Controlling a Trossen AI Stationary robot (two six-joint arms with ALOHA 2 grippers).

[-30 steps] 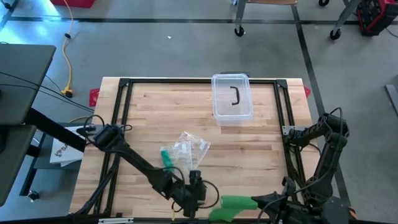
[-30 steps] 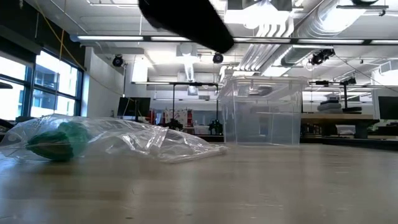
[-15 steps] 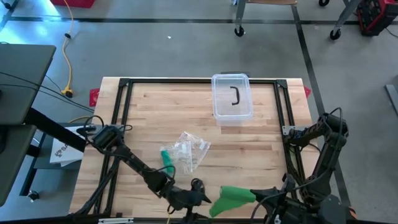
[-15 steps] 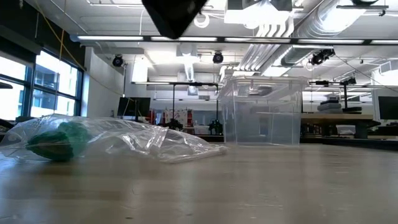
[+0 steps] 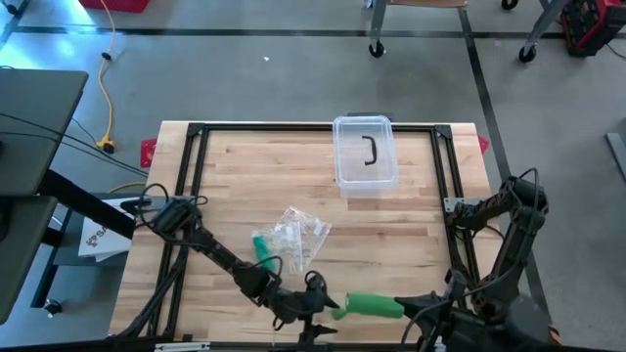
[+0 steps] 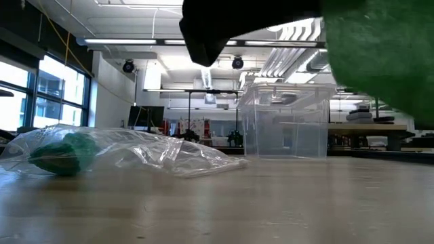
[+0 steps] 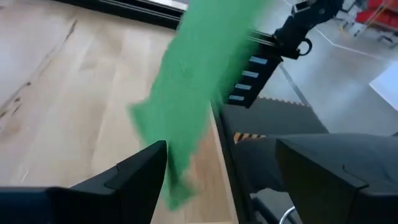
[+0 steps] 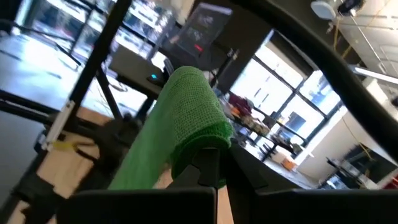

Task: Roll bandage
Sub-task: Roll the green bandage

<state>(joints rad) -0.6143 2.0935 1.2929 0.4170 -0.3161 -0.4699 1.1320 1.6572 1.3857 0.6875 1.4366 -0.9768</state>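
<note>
At the tabletop's (image 5: 391,225) near edge, your right tool (image 5: 409,309) pinches the green bandage (image 5: 370,306) so your wide-open left tool (image 5: 318,304) can roll it.

I work in a robotics lab: my wooden table (image 5: 411,244) sits in a black frame (image 5: 313,128) on a concrete floor (image 5: 245,78), under ceiling ducts (image 6: 285,54), with benches (image 6: 380,129) and big windows (image 6: 41,95) behind.

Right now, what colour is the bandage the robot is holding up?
Green: the woven cloth bandage pinched in the right gripper shows best in the right wrist view.
</note>
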